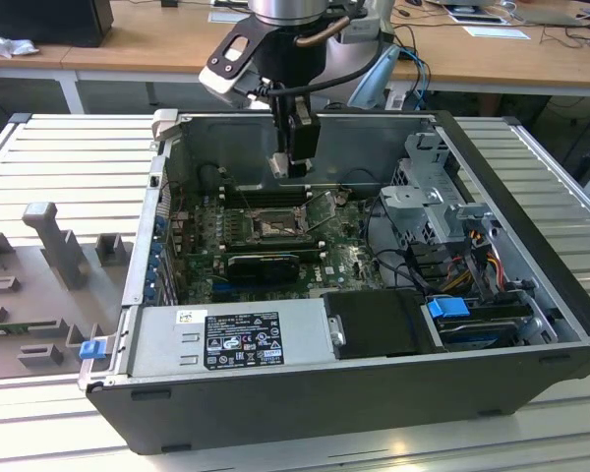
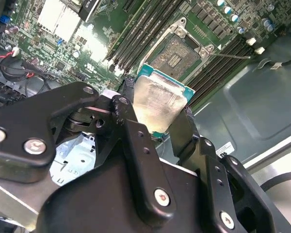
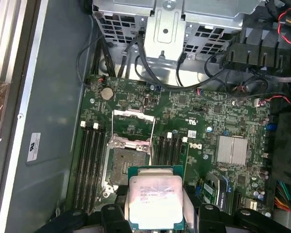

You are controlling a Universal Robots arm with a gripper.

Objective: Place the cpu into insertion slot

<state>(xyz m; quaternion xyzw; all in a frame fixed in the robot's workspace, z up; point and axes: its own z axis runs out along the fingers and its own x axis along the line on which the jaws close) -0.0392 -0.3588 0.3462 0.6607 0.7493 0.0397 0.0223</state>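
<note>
Two fingers (image 2: pixel 131 128) grip cpu (image 2: pixel 160 99) between them.

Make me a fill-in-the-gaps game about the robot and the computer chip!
The gripper is ____ on the cpu. The cpu is held ____ the insertion slot, not inside it. The slot's metal frame is flipped ____.
Missing words: shut; above; open.

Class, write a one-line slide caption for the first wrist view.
The gripper holds the cpu above the motherboard, not yet seated in the open insertion slot.
</note>
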